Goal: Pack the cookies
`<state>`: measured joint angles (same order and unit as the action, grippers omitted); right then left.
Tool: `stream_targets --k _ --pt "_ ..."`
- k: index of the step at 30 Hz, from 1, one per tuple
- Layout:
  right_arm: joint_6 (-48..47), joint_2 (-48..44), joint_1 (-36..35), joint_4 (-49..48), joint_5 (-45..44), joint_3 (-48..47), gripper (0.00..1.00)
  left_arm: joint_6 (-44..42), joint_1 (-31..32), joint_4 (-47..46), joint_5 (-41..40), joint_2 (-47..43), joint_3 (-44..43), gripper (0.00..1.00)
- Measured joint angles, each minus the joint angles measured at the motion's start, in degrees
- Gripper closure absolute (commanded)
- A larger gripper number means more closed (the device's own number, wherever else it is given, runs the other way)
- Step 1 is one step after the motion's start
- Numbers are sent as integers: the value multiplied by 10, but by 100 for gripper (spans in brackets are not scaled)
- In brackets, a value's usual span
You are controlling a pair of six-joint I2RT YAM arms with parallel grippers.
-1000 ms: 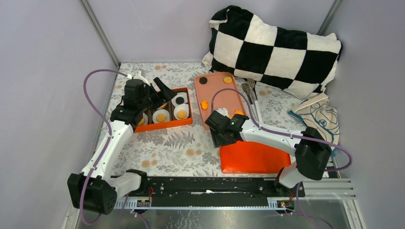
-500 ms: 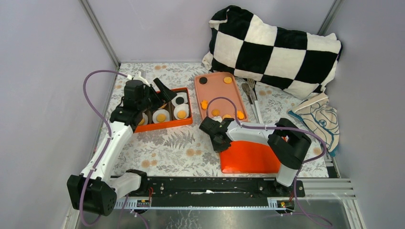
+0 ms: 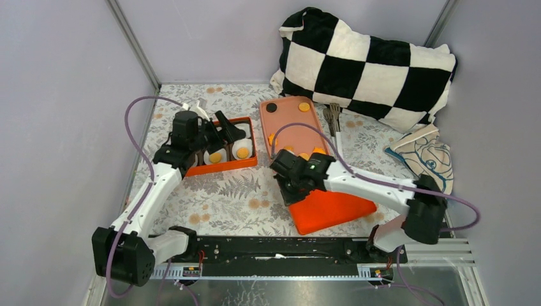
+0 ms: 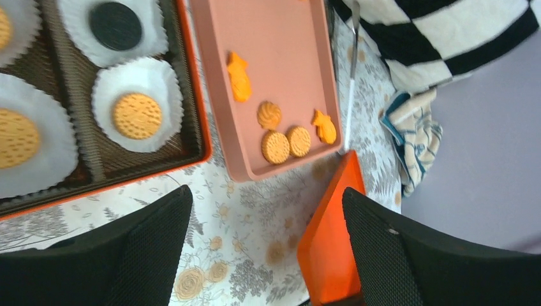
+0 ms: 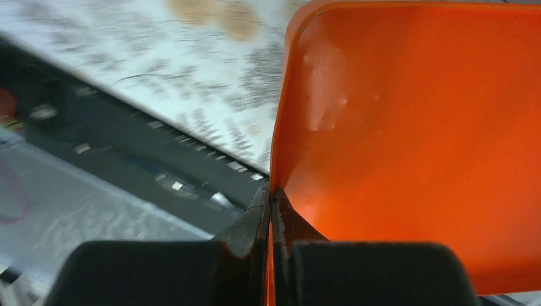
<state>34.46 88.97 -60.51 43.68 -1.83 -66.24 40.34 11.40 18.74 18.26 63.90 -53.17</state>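
An orange box [image 3: 220,167] holds white paper liners with cookies in them, at least three orange [image 3: 215,156] [image 3: 242,152]. In the left wrist view one liner holds a black cookie [image 4: 115,25] and another an orange one [image 4: 137,116]. More cookies [image 4: 275,146] lie on the pink tray [image 3: 290,118]. My left gripper [image 3: 220,131] hangs open over the box, nothing between its fingers. My right gripper [image 3: 295,185] is shut on the left edge of the orange lid [image 3: 328,207], which is tilted with that edge raised. The right wrist view shows the lid [image 5: 415,127] pinched by the right gripper [image 5: 271,197].
A black-and-white checked pillow [image 3: 367,60] fills the back right. Metal tongs [image 3: 333,124] lie beside the pink tray. A folded printed cloth [image 3: 424,156] sits at the right. The black base rail [image 3: 287,248] runs along the near edge.
My right gripper has shut on the lid's left edge and tipped it up off the table. My left gripper has shifted slightly right over the box, still open.
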Motion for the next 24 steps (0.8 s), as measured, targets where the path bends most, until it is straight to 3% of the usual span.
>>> stream_targets --k 9,24 --pt "-10 -87 -61 63 70 -127 100 4 64 -91 92 28 37 5" --pt "-66 -36 -70 99 76 -211 100 42 120 -184 200 104 71 4"
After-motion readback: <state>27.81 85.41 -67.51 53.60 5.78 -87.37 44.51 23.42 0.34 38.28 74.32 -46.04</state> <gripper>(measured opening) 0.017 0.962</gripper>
